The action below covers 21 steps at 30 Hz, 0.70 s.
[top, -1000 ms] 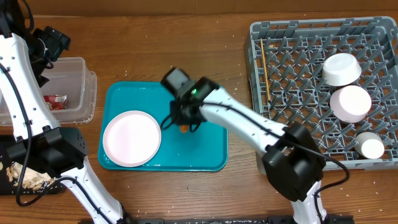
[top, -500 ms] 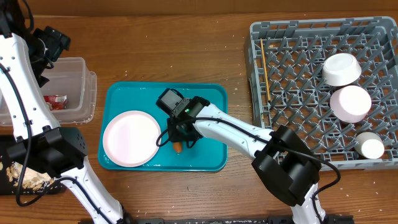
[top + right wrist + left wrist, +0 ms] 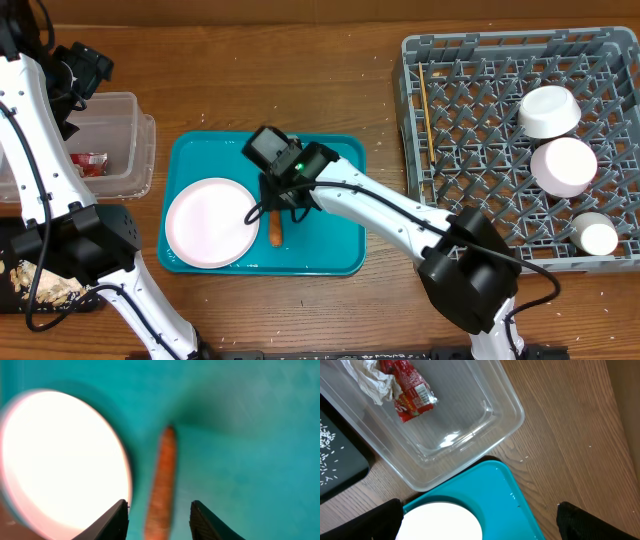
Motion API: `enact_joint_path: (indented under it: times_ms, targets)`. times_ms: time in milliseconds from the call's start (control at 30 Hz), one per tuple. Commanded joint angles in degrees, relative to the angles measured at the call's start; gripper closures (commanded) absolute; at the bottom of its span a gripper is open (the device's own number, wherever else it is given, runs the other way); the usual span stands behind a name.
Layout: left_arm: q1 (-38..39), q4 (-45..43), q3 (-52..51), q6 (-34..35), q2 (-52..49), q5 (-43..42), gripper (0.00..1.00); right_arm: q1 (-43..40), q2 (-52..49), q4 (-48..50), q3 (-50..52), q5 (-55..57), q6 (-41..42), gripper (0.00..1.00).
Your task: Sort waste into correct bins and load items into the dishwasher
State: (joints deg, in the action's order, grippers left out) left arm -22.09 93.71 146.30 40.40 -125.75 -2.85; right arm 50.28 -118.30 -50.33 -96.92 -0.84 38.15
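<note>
A small orange carrot-like stick (image 3: 275, 228) (image 3: 162, 485) lies flat on the teal tray (image 3: 330, 250), just right of the round white plate (image 3: 210, 222) (image 3: 60, 460). My right gripper (image 3: 272, 207) (image 3: 159, 506) hovers over it, open, its fingers on either side of the stick with a gap on each side. My left gripper (image 3: 80, 70) (image 3: 480, 522) hangs wide open and holds nothing, above the clear tub (image 3: 110, 140) (image 3: 460, 435). That tub holds a red wrapper (image 3: 410, 390) and crumpled tissue (image 3: 372, 377). The grey dish rack (image 3: 500, 130) carries two bowls (image 3: 548, 110), a cup (image 3: 598, 235) and chopsticks (image 3: 426, 100).
A black tray (image 3: 15, 285) (image 3: 335, 460) with beige food scraps (image 3: 45, 285) and rice sits at the front left, partly behind the left arm. The right arm stretches from the front edge across the teal tray's right half.
The right gripper carried the orange stick leftwards towards the plate, then its jaws widened. The stick now lies flat on the teal tray. The left arm has not moved.
</note>
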Motion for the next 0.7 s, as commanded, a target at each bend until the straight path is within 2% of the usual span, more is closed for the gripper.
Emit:
enact_joint_path:
  times_ms: [0, 67, 233, 667]
  targets:
    - [0.37, 0.11, 0.42, 0.76, -0.26, -0.13, 0.00, 0.02, 2.21, 2.97, -1.62, -0.96, -5.95, 0.52]
    - [0.39, 0.11, 0.42, 0.76, -0.26, -0.13, 0.00, 0.02, 0.87, 7.15, -1.62, -0.98, -10.19, 0.48]
    - [0.37, 0.11, 0.42, 0.76, -0.26, -0.13, 0.00, 0.24, -4.02, 10.78, -1.62, -3.13, -18.36, 0.47]
    - [0.37, 0.11, 0.42, 0.76, -0.26, -0.13, 0.00, 2.84, -9.73, 13.14, -1.62, -2.54, -25.51, 0.48]
